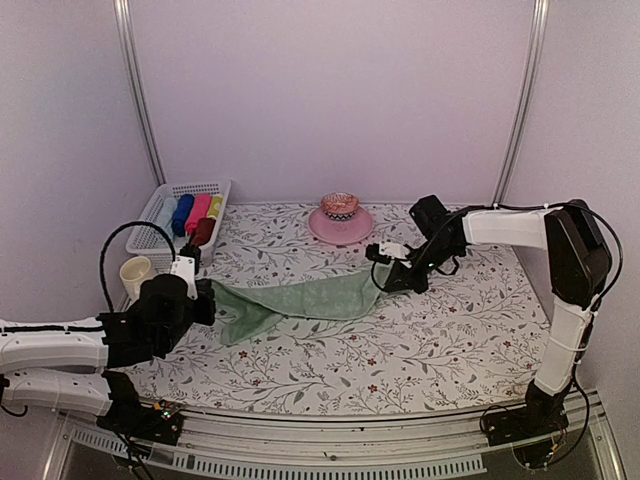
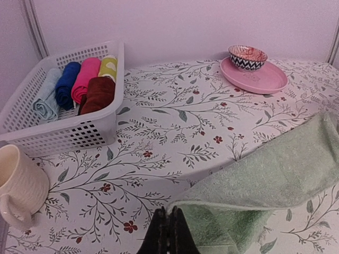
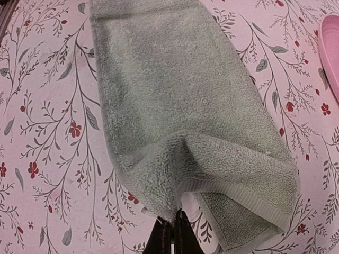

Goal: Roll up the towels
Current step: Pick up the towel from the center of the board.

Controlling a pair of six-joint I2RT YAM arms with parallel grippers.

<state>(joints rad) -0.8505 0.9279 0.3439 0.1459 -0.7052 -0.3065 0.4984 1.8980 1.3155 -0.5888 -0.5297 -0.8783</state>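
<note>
The pale green towel (image 1: 300, 298) hangs stretched across the floral table cover between my two grippers, sagging onto the cover in the middle. My left gripper (image 1: 210, 300) (image 2: 169, 212) is shut on its left corner, and the cloth (image 2: 275, 174) folds away to the right. My right gripper (image 1: 386, 280) (image 3: 177, 217) is shut on a bunched fold of its right end, with the rest of the towel (image 3: 175, 95) running up towards my left gripper. The dark red-brown towel (image 1: 203, 232) (image 2: 98, 94) lies rolled in the basket.
A white basket (image 1: 160, 200) (image 2: 69, 53) at the back left holds several rolled coloured cloths. A cream mug (image 1: 135, 272) (image 2: 18, 180) stands in front of it. A pink plate (image 1: 320, 228) (image 2: 265, 84) with a patterned bowl (image 1: 339, 206) (image 2: 247, 56) sits at the back centre.
</note>
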